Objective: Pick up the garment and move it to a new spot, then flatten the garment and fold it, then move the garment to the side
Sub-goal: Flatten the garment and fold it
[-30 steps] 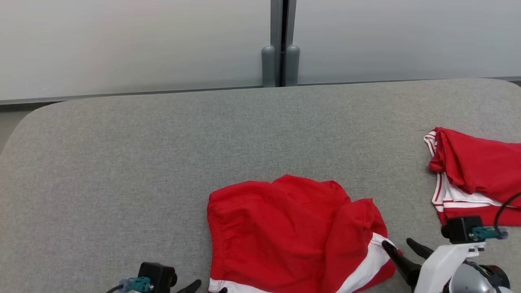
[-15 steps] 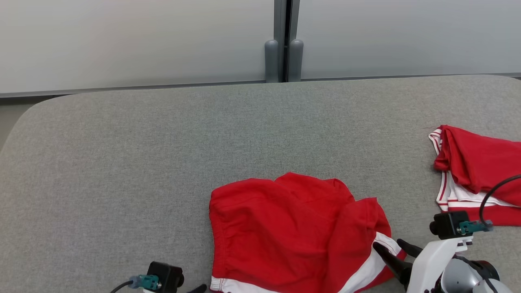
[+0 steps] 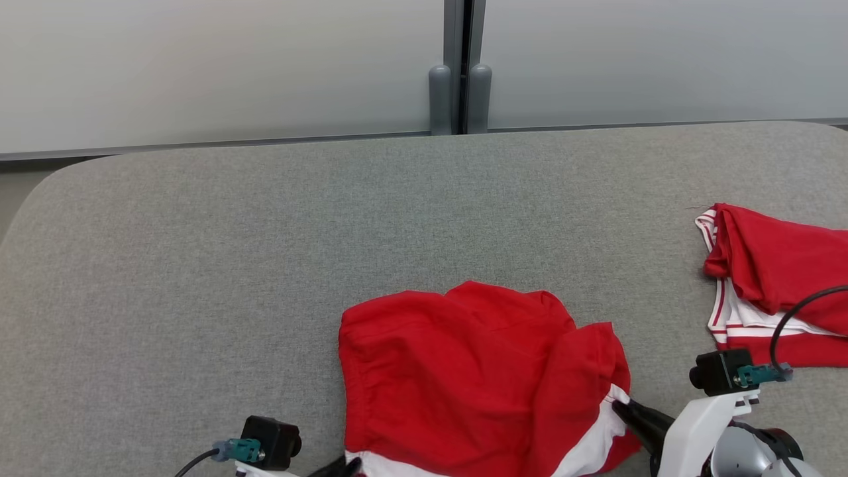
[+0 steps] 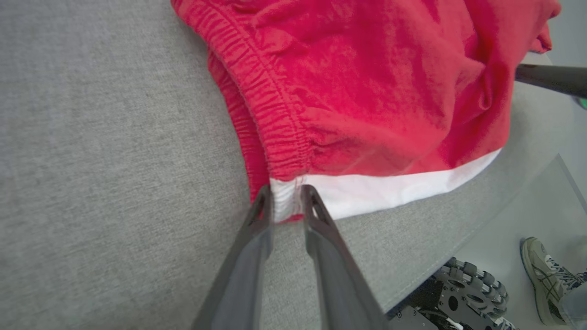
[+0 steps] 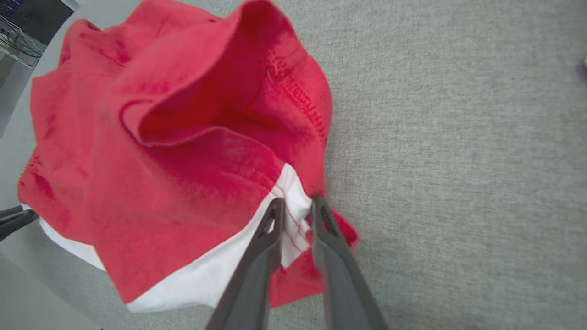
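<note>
**A:** Where are we with the red cloth shorts with the white side band (image 3: pixel 464 371)?

**B:** They're lying rumpled at 6 o'clock on our grey fabric-topped table (image 3: pixel 265 232), near the front edge. Our left gripper (image 4: pixel 285 198) is pinching the white waistband corner at the shorts' 7 o'clock, and our right gripper (image 5: pixel 298 205) is nipping the white hem at about 4 o'clock.

**A:** And the other pile?

**B:** A second red-and-white garment (image 3: pixel 775 278) sits at 3 o'clock, well apart.
</note>
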